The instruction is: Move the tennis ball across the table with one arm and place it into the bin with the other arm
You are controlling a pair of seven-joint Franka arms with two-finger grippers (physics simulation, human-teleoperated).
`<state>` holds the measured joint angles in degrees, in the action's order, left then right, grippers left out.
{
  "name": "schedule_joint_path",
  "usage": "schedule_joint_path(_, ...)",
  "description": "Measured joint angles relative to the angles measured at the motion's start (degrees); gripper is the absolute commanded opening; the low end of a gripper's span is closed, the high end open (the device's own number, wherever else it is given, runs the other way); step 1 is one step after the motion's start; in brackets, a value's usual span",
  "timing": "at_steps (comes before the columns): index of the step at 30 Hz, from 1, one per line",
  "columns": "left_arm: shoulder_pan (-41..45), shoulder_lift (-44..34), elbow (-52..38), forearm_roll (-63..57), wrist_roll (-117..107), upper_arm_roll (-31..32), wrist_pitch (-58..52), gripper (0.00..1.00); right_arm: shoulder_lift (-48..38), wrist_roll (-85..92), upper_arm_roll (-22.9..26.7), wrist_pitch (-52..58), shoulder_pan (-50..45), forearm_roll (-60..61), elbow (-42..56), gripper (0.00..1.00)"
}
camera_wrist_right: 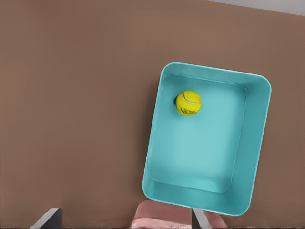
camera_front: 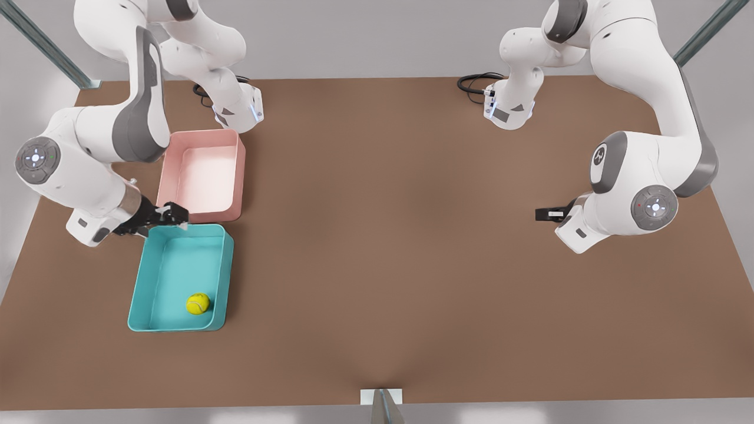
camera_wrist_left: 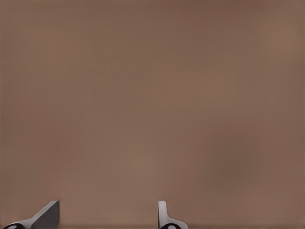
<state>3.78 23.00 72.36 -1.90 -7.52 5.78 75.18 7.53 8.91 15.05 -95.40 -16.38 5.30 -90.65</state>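
Your table (camera_front: 389, 247) is a broad brown top carrying everything else. Two white arms reach in from its far edge.

The arm on the front view's left (camera_front: 100, 153) bends low beside the two trays. That is your right arm: its wrist view looks down on the teal bin. The other arm (camera_front: 648, 171), on the front view's right, waits over bare table, well apart from the trays.

The pink tray (camera_front: 203, 176) sits just beyond the bin (camera_front: 138, 294).

Right hand (camera_front: 171, 215) hovers at the bin's far rim, fingers apart, gripping nothing. Left hand (camera_front: 545, 214) holds nothing, fingers (camera_wrist_left: 47, 215) parted.

Tennis ball (camera_front: 198, 304) rests inside the bin, on its floor, near the corner farthest from the right hand.
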Motion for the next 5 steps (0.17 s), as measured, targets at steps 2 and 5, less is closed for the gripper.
schedule_joint_path(2, 0.0, 0.0, 0.0, 0.0, 0.0, 0.0, 0.0, 1.0, -4.8, -1.3, 0.1, 0.3, 0.4, -0.7, -4.8, 1.0)
schedule_joint_path(5, 0.0, -0.1, 0.0, 0.0, 0.0, 0.0, -0.1, 1.0, -6.0, -3.1, 0.2, 1.1, 1.8, -1.3, -5.5, 1.0)
